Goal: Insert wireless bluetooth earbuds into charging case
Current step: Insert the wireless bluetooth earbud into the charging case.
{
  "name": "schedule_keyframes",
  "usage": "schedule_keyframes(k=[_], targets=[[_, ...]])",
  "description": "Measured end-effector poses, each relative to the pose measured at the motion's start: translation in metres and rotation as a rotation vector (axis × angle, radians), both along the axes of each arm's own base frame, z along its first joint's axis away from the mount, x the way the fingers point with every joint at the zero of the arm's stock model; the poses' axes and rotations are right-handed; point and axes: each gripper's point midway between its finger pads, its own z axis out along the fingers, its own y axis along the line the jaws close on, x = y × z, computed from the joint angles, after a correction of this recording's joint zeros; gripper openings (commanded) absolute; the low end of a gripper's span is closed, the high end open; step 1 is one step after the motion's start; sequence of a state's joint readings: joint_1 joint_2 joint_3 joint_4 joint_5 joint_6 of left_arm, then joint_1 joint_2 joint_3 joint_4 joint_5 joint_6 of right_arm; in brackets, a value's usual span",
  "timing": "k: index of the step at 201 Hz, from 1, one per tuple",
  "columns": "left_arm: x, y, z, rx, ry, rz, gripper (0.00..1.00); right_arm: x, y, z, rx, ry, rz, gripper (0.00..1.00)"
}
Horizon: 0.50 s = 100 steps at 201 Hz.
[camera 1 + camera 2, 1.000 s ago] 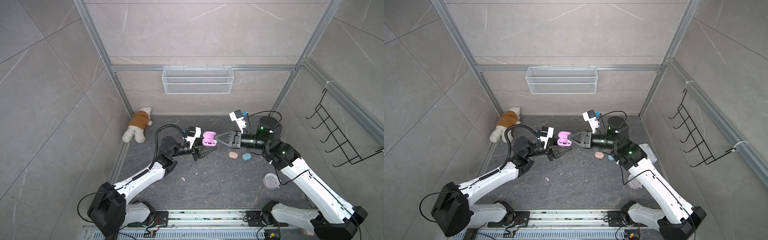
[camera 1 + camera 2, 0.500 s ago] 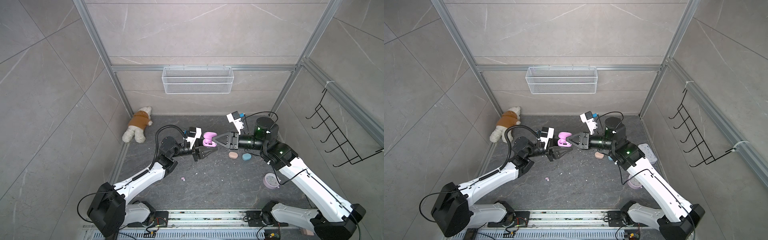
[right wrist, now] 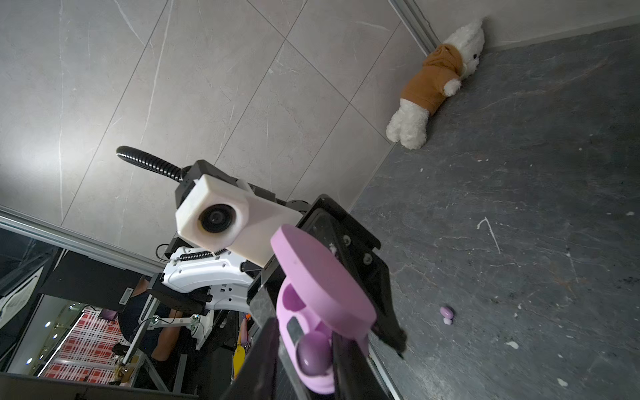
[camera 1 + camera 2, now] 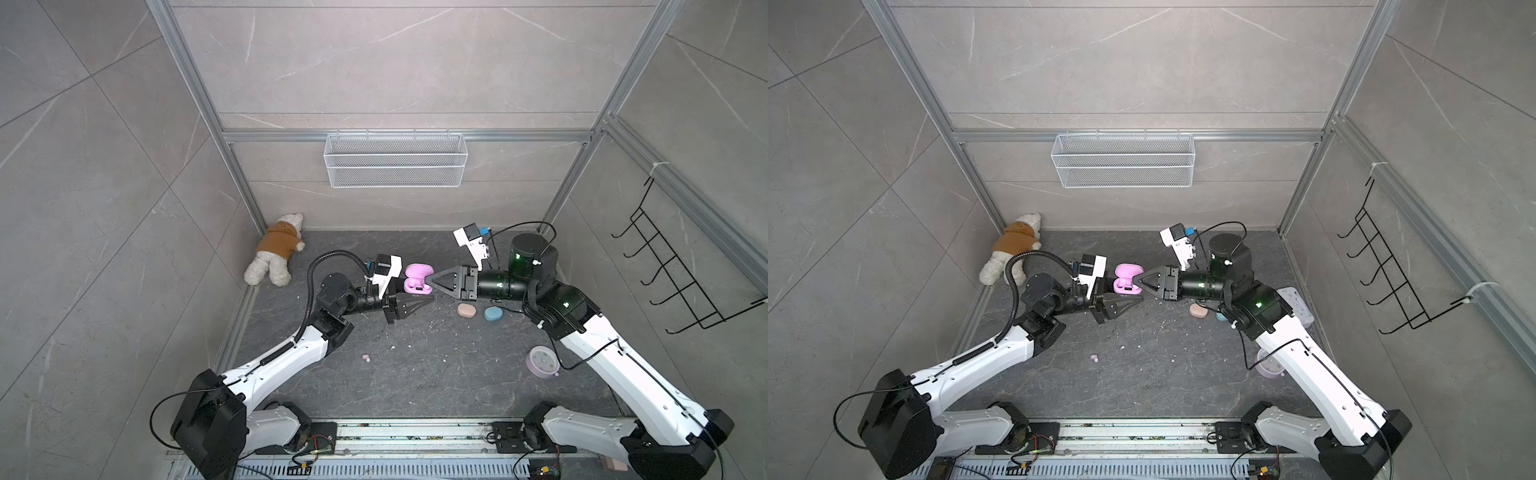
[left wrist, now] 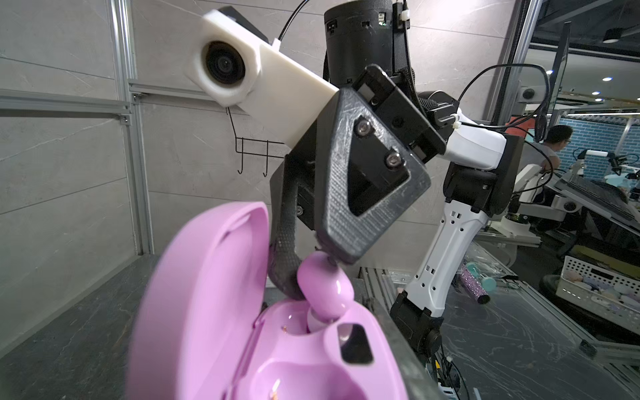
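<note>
one bud [image 5: 323, 291]: lilac, stem entering one socket of the case [image 5: 207, 294]; body not yet flush.
change: the right gripper [image 4: 429, 281] has closed the small gap to the case over the last second; the bud now meets the socket instead of hanging short of it.
meaning: insertion of this bud appears nearly done; release and a press home likely remain.
right jaws: either side of the bud, fingers touching it; whether they still squeeze cannot be told.
left gripper [image 4: 422, 296]: clenched on the case base, holding it above the floor, lid open and tilted back.
case contents: one socket taking the bud; second socket bare, contacts showing.
loose bud [image 4: 365, 357]: lilac, on the floor, well apart from the case; judged to be the mate.
peach case [image 4: 466, 310], blue case [image 4: 493, 313]: lids down, side by side on the floor, contents hidden.
tub [image 4: 541, 361]: round, lilac, beside the right arm; contents too small to tell.
</note>
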<state>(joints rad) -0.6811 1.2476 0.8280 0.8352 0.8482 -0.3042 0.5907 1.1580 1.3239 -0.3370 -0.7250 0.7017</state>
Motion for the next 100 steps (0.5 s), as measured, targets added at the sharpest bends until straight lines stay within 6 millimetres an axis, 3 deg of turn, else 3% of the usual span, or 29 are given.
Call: schedule_keyframes(k=[100], targets=[[-0.007, -0.014, -0.011, 0.016, 0.033, -0.035, 0.19, -0.001, -0.003, 0.001, -0.101, 0.025, -0.028, 0.42]])
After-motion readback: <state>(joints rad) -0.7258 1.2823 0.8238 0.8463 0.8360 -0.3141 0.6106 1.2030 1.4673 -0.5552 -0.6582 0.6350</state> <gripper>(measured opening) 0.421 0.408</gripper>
